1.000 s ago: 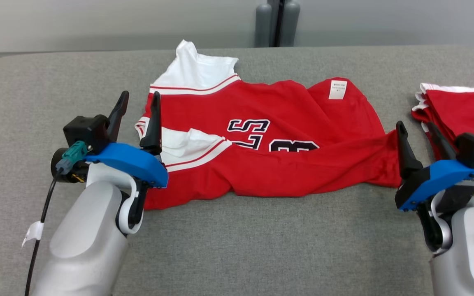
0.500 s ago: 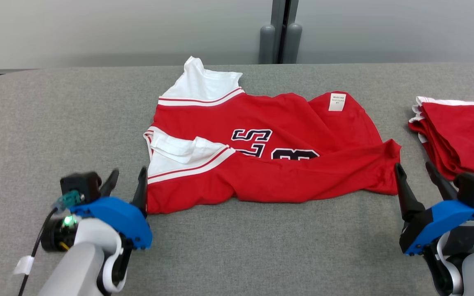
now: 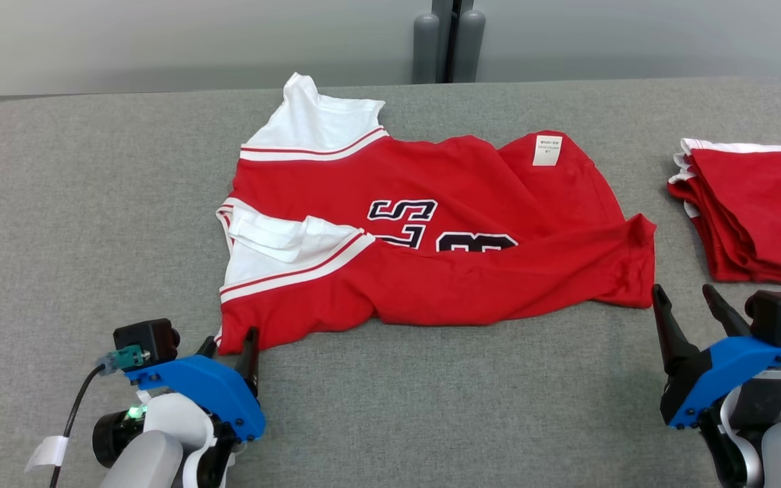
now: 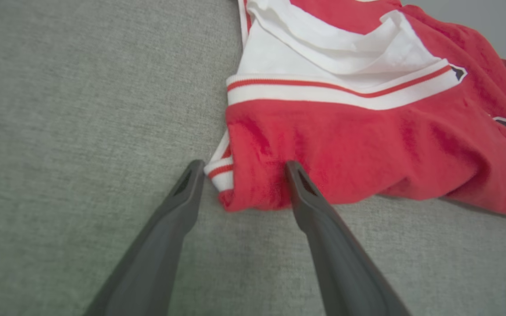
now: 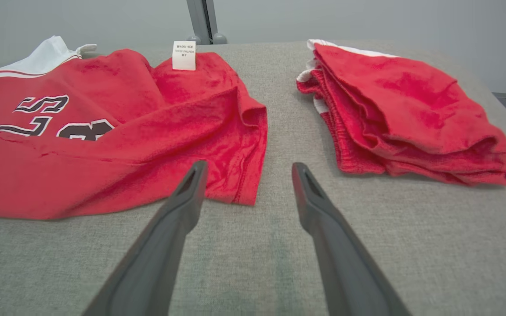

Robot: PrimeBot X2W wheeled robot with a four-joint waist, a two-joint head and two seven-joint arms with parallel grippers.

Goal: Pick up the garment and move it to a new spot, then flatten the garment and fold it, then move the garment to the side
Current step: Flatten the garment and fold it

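The garment (image 3: 431,230) is a red jersey with white sleeves and dark numbers, lying crumpled and partly folded over in the middle of the grey table. My left gripper (image 3: 231,341) is open at the jersey's near left corner. In the left wrist view that corner of the garment (image 4: 367,145) lies between the tips of the left gripper (image 4: 244,166), not pinched. My right gripper (image 3: 682,291) is open just off the jersey's near right corner. The right wrist view shows the right gripper (image 5: 249,166) empty, with the hem of the garment (image 5: 103,153) beside its left finger.
A folded stack of red clothes (image 3: 750,203) lies at the right, close behind my right gripper, also seen as the stack (image 5: 411,109). The grey cloth-covered table (image 3: 431,407) has bare room in front and at the left. Two grey posts (image 3: 441,41) stand behind the far edge.
The head camera has shifted. My left gripper has drawn back from beside the white sleeve to the jersey's near left corner. The right gripper has backed off slightly. The jersey lies as before.
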